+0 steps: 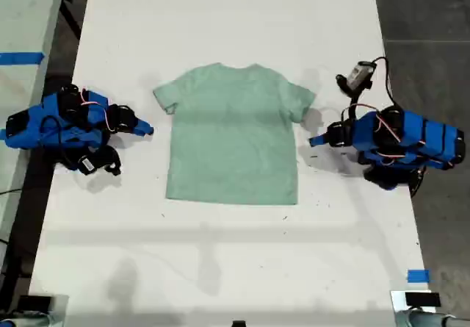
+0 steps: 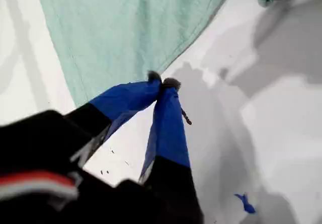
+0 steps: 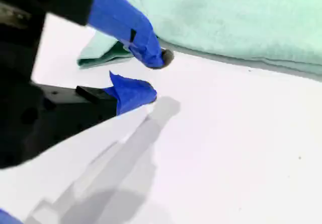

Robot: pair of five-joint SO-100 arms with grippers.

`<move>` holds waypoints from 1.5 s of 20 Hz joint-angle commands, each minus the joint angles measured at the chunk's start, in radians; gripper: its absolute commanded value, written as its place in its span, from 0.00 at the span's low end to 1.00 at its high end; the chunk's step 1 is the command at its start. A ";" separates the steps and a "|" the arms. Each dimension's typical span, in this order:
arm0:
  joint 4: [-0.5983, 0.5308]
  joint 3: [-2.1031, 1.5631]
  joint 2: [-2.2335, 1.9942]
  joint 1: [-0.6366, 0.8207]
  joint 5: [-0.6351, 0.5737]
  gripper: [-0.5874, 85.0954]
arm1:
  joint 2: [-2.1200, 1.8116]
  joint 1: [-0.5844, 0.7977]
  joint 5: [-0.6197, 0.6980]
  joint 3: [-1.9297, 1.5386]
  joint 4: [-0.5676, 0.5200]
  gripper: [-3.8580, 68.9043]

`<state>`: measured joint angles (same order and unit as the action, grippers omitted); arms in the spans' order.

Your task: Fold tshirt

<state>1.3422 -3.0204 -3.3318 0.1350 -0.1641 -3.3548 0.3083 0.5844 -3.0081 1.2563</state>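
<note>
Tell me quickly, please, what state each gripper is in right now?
My first gripper: closed, empty, beside the tshirt.
My second gripper: open, holding nothing.

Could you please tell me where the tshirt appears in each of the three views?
Exterior view: the tshirt lies flat mid-table, between the two arms.
First wrist view: its cloth fills the area beyond my first pincer.
Second wrist view: it lies beyond my second pincer.
Shared landmark: the white table.
</note>
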 commanded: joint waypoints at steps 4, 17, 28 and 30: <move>0.014 0.003 0.003 0.031 -0.048 0.01 | -0.009 -0.029 -0.600 0.011 -0.035 0.04; -0.040 0.077 0.028 0.048 0.043 0.01 | -0.005 -0.051 -0.592 0.101 0.000 0.04; -0.038 0.868 0.957 0.230 -0.224 0.01 | 0.603 0.215 -0.273 0.675 0.098 0.04; 0.006 0.977 1.060 0.285 -0.278 0.01 | 0.715 0.281 -0.193 0.778 0.123 0.04</move>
<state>1.3146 -2.1859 -2.3439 0.3651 -0.3912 -2.7182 0.5292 0.3145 -2.3639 1.3622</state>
